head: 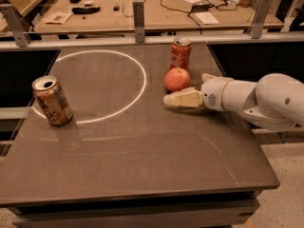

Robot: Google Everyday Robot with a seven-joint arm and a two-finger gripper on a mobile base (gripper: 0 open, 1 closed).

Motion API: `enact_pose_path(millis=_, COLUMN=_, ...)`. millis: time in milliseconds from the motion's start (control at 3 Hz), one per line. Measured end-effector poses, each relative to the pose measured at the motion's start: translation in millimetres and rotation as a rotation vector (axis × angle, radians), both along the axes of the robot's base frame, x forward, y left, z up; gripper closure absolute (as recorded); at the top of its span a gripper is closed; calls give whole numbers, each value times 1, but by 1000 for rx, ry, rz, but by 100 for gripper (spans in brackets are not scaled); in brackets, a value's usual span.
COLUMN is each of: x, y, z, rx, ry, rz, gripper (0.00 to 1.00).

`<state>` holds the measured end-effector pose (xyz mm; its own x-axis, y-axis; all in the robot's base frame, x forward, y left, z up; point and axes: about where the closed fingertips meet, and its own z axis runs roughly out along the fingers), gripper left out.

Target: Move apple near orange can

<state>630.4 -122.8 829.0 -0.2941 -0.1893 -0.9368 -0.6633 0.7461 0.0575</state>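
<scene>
At 3 o'clock on the dark table [142,165], your gripper [186,90] reaches in from the right on a white arm [270,101], low over the surface. Its jaws stand apart: one long cream finger [183,99] lies at the apple's 6 o'clock side and points toward 9 o'clock, and a shorter cream tip shows at the apple's 3 o'clock side. The apple [177,79] sits on the table just beside the long finger, and you cannot tell whether they touch. A red can [180,53] stands upright at the apple's 12 o'clock, very near it. The orange can [52,101] stands well apart, far over toward 9 o'clock, with its open silver top showing. Its base is on the 8 o'clock edge of a white circle [142,87] marked on the tabletop. The apple lies just outside that circle, at its 3 o'clock side.
</scene>
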Motion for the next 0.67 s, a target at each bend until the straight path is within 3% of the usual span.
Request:
enact_pose_path(millis=333, x=8, y=4, z=2, rx=0, ry=5, rz=-1, gripper=16)
enact_pose_path(millis=667, x=13, y=10, z=4, rx=11, ry=16, rz=0, gripper=40)
